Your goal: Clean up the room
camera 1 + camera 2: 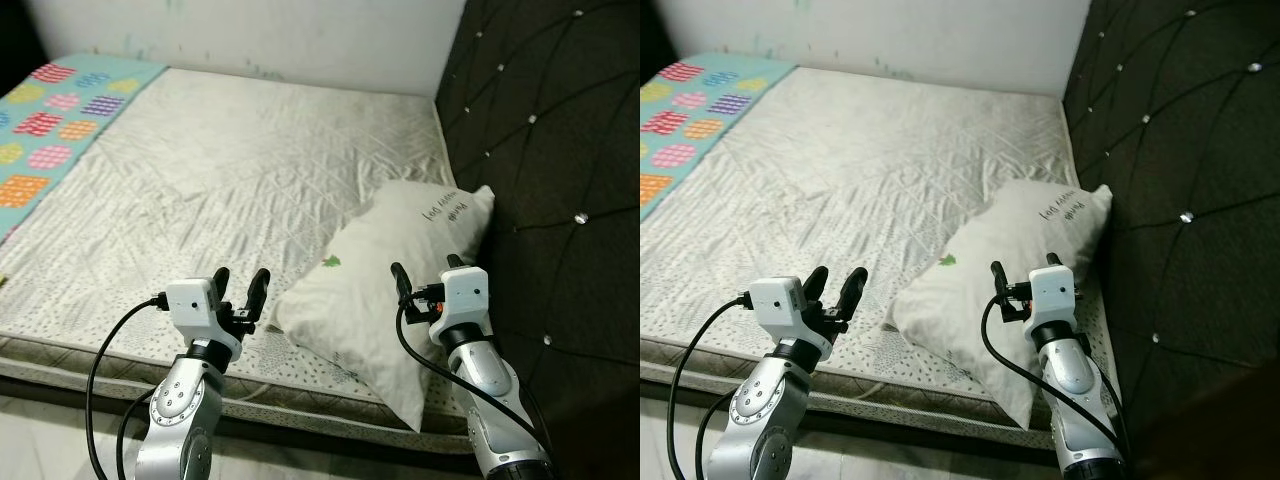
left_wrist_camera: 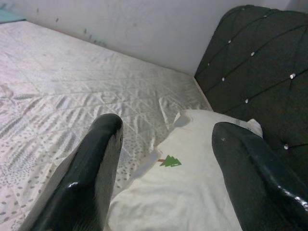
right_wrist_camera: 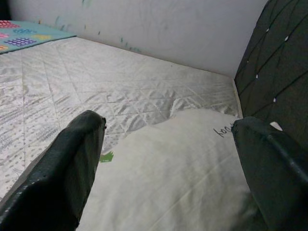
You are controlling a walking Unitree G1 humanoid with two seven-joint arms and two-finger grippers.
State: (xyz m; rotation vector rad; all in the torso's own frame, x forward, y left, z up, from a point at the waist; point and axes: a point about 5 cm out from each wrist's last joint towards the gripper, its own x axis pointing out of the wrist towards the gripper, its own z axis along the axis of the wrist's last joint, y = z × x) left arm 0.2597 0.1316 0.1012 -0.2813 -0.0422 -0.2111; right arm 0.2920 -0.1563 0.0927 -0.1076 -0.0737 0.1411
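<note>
Fingers of both the left gripper (image 1: 240,288) and right gripper (image 1: 427,276) spread wide (holding nothing) above the bed

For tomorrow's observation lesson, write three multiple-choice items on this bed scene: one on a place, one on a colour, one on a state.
1. Where does the white pillow with a small tree print lie?
A. against the dark tufted headboard
B. on the floor
C. on the patterned blanket

2. What colour is the tree print?
A. red
B. green
C. blue

3. How are the left gripper and the right gripper?
A. both open
B. both shut
C. gripping the pillow

Answers: 1 A, its far end meets the headboard; 2 B, green in the left wrist view; 3 A, each pair of black fingers stands apart, holding nothing.
</note>
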